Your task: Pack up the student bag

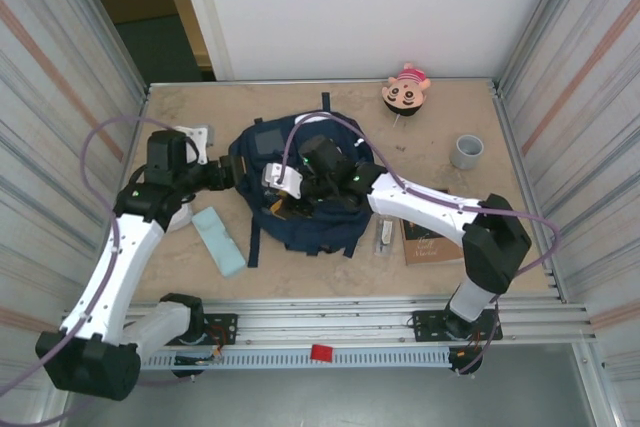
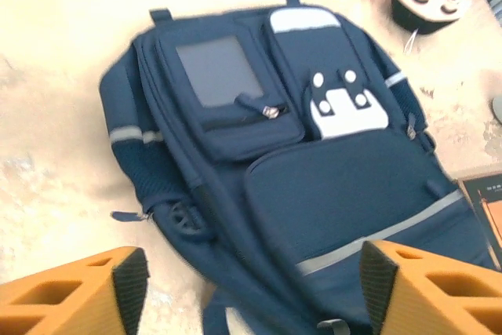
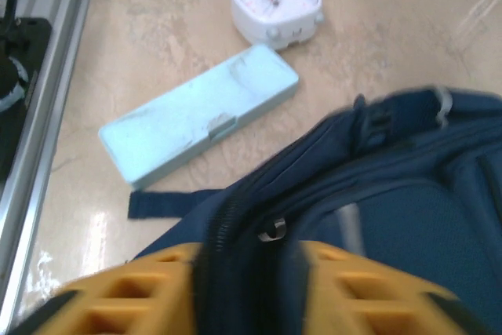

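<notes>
Currently, the left gripper (image 2: 252, 288) stands wide. Its two orange fingers (image 2: 86, 288) sit far apart at the bottom of the left wrist view, with nothing between them. It hovers over the left side of the student bag (image 2: 337, 194), clear of the fabric.

The right gripper (image 3: 247, 272) is low over the bag, and a dark zippered ridge of the bag runs up between its orange fingers (image 3: 369, 280). The view is blurred at that spot, so it cannot be told whether those fingers press on the ridge or stand clear of it.

The student bag lies flat at the middle of the table (image 1: 200, 107), front side up, between the two arms. Its grey square patch (image 2: 220, 72) sits on a far-left pocket, with a zip pull (image 2: 271, 111) just below it. A white patch (image 2: 345, 107) with dark dots sits to the right of that pocket. A dark strap (image 3: 161, 203) trails from the near-left side of the bag onto the table.

Left of the bag, a pale blue pencil case (image 3: 200, 119) lies flat, near the bag but apart from it. A small white clock (image 3: 276, 7) sits just beside the far end of the case. Right of the bag, a dark book (image 1: 430, 239) lies flat, with a small white item (image 1: 385, 234) between it and the bag. A grey cup (image 1: 466, 151) stands upright, farther right. A doll head (image 1: 405, 90) lies at the far edge.
</notes>
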`<state>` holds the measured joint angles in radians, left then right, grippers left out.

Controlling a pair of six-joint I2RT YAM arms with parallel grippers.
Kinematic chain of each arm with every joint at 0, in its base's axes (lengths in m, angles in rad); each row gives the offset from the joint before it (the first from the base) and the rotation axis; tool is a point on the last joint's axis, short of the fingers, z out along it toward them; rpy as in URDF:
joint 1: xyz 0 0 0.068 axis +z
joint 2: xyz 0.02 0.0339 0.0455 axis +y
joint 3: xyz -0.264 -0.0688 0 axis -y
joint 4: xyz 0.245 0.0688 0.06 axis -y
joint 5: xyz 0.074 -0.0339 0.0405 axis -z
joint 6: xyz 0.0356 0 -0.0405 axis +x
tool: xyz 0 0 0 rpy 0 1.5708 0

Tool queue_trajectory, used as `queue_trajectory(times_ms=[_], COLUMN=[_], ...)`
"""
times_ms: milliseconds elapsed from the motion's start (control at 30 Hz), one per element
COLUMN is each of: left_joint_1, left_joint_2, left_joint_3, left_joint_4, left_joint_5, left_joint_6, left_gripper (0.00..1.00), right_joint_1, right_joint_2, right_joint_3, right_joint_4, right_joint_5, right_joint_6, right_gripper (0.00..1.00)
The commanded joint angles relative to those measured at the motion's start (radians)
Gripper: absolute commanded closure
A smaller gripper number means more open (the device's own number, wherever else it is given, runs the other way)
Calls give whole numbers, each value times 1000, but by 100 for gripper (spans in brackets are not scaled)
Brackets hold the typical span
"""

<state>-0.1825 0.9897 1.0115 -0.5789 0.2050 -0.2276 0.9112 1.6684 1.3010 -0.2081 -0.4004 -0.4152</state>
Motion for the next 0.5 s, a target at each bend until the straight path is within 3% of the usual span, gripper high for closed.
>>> queue_trajectory(times_ms=[0,67,233,367,467], left_joint_1=[3,3,-20,-157,-294], left_joint_2=[-33,-56,-106,-97,-1], left_joint_3=[9,-13,-106,-172,-143], left_joint_4=[-35,-6,120,225,255], left_joint_5=[-42,5,138,118,18], left_joint_6=[79,156,265,357,318], left_gripper=[22,20,17,17,16], right_joint_1=[4,-8,-117,-274,-425], right_joint_2=[-44,-90,-229,-340,-414], right_joint_3=[52,35,-60,-160,-232], right_joint_4=[96,70,-53,-225,-378], right_joint_5=[-34,-8,-6,26,67], right_joint_6=[122,239,600,828,880], right_gripper=[45,37,29,30,31])
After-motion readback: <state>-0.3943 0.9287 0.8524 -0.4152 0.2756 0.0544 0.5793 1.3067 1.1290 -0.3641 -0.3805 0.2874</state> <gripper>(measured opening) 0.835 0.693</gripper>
